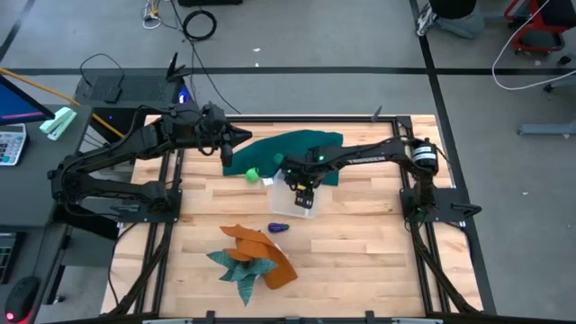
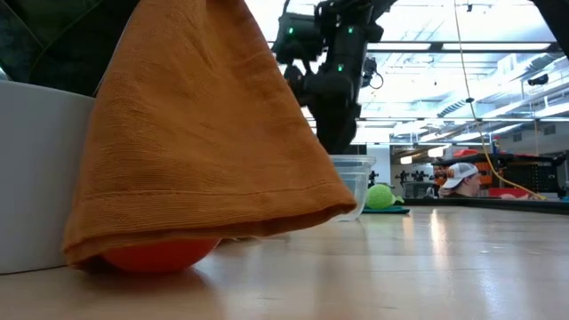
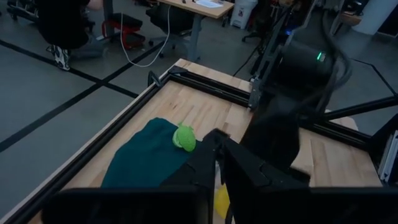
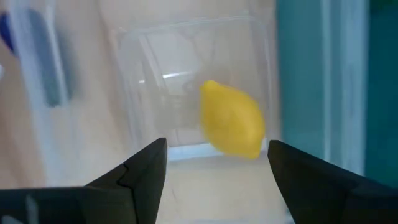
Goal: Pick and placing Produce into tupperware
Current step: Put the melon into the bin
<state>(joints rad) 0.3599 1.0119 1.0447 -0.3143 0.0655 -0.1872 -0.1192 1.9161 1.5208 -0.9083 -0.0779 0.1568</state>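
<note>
Item: yellow produce (image 4: pixel 232 119), lying inside the clear tupperware (image 4: pixel 155 56), long axis running diagonally from upper left to lower right of the right wrist frame, against the near wall.

Right gripper (image 4: pixel 216 163): we see it above the tub, fingers spread, holding nothing.

Left gripper (image 3: pixel 219 163): fingers closed together, over the dark green cloth (image 1: pixel 297 148).

Light green produce (image 1: pixel 253 174) and purple produce (image 1: pixel 277 228) lie outside the tub on open board.

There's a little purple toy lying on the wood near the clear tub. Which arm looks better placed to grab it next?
Probably the right. Its open gripper hangs over the tupperware, where a yellow piece sits, and the purple piece lies just beside it. The left gripper is over the dark green cloth, farther off.
</note>
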